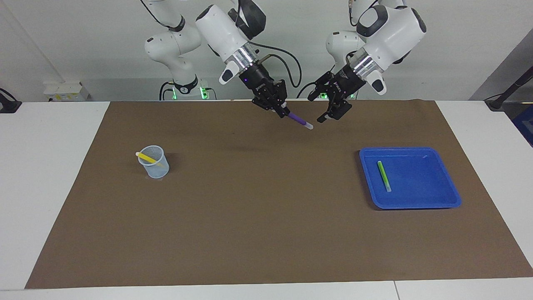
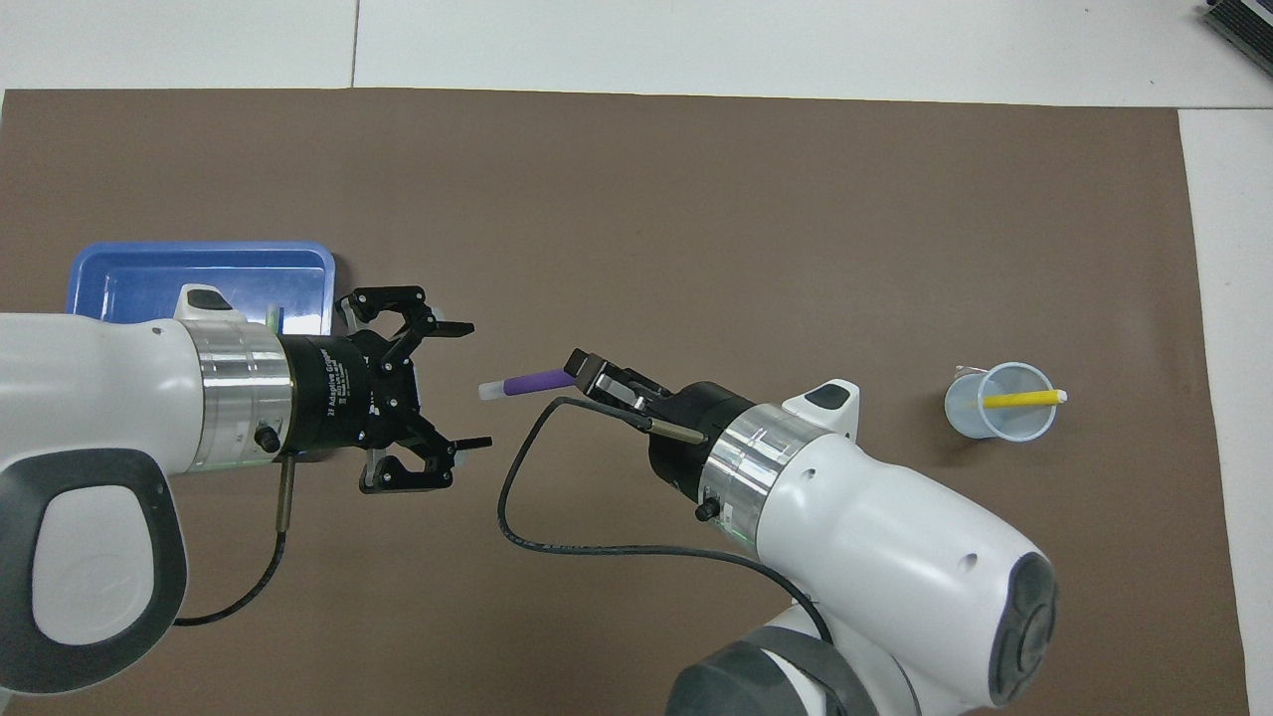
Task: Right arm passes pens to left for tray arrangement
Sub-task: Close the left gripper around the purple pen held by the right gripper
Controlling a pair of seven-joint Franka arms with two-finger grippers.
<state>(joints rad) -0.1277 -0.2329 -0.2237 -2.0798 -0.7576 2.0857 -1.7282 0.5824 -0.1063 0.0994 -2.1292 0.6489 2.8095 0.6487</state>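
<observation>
Purple pen [image 1: 299,119]: slim, pale whitish tip. Clamped by its upper end in the right gripper [image 1: 281,111], up in the air over the brown mat [image 1: 250,216]; long axis slants down from the fingertips, pale tip toward the left gripper [image 1: 326,109]. That gripper hangs just beside the tip, apart from it, jaws spread wide, holding nothing.

Light green pen [image 1: 384,176]: flat in the blue tray [image 1: 433,196].

Yellow pen [image 1: 147,158]: leaning in the translucent cup [image 1: 155,166].
</observation>
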